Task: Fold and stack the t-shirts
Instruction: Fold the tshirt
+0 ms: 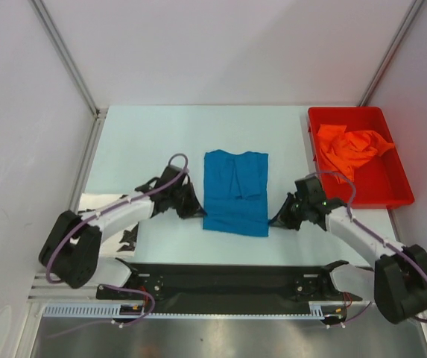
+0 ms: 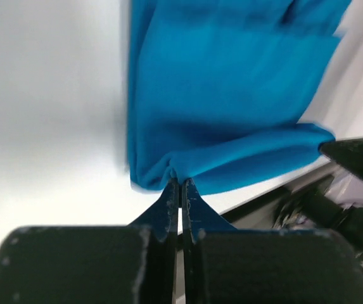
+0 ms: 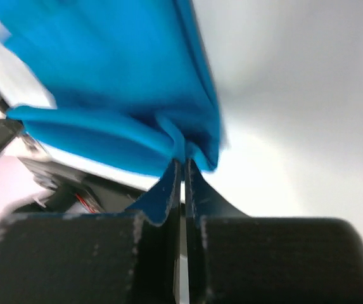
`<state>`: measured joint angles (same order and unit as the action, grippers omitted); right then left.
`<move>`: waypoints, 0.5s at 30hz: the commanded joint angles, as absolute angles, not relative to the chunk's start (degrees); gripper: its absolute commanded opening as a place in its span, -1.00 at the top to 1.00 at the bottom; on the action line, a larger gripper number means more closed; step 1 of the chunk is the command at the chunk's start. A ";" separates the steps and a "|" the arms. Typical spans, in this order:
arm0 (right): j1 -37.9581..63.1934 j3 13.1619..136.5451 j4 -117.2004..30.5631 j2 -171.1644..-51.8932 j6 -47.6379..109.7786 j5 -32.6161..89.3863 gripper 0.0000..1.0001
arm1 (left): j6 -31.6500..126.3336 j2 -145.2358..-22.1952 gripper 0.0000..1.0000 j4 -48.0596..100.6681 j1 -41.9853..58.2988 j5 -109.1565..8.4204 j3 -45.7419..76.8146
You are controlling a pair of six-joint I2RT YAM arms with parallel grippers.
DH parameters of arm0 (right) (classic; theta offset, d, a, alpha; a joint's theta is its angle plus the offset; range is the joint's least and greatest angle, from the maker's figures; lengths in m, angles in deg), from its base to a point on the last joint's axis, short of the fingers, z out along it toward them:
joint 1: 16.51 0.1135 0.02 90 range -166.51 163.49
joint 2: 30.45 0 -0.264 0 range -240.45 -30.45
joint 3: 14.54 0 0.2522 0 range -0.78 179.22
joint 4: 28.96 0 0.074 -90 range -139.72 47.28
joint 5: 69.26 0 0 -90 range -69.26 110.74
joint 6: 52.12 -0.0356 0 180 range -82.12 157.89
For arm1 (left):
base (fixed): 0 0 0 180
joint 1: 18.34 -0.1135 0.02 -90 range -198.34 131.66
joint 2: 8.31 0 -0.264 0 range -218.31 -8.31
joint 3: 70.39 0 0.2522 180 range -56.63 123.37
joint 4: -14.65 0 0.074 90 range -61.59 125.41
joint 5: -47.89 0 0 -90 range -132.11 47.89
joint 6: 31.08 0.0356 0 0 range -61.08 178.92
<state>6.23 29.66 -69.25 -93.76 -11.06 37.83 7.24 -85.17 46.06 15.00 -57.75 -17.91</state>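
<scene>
Blue t-shirt (image 1: 235,192): left gripper (image 2: 181,183) and right gripper (image 3: 182,163) clench its near-edge corners; lifting unevenly could skew your fold.

Bright even light, soft shadows, wrist views blurred

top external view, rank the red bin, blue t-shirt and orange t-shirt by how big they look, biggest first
1. red bin, clearly the largest
2. blue t-shirt, partly folded on the table
3. orange t-shirt, crumpled inside the bin, so it looks smaller than it would spread out
</scene>
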 commanded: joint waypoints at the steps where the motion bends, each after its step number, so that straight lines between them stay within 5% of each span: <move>1: 0.13 37.60 -67.16 -100.63 -3.35 39.97 1.00 | 14.09 -90.56 0.99 48.44 10.84 -57.83 -6.91; 15: -6.84 75.12 -69.35 -134.94 4.31 45.97 1.00 | 19.72 -117.72 0.99 54.51 1.35 -63.20 26.75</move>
<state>-6.01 67.45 -67.63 -131.26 1.48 44.40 17.62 -115.97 53.23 3.26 -61.64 20.38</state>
